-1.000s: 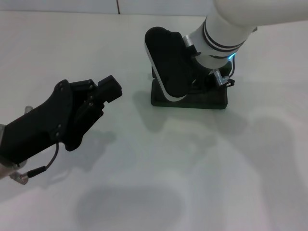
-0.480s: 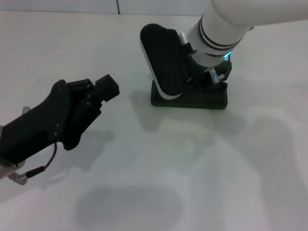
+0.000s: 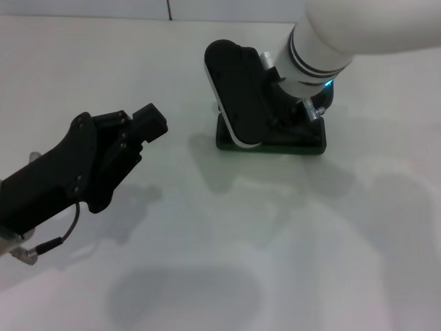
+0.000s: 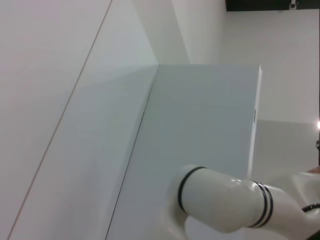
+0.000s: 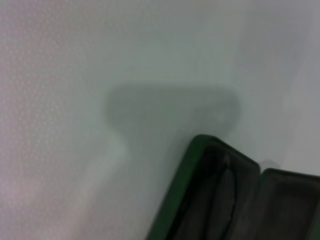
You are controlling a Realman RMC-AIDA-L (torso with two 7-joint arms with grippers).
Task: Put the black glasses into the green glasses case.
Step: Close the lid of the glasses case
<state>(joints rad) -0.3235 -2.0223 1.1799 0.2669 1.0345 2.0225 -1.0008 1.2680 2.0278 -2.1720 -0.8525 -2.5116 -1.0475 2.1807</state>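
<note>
The green glasses case (image 3: pixel 303 143) lies open on the white table at the back right, mostly covered by my right arm. My right gripper (image 3: pixel 279 118) hangs right over it, behind the arm's black oval housing (image 3: pixel 238 89). In the right wrist view the case (image 5: pixel 175 200) shows a green rim and dark lining. A thin dark curve (image 5: pixel 226 172) inside it looks like the black glasses, but it is blurred. My left gripper (image 3: pixel 151 124) hovers idle at the left, well away from the case.
The white table (image 3: pixel 289 234) stretches bare in front of the case and between the arms. A cable with a plug (image 3: pixel 41 245) hangs under my left arm. The left wrist view shows only walls and my right arm (image 4: pixel 225 205).
My right arm rose slightly up and left over the case, then came back a little to the right. My left gripper drifted slightly left.
</note>
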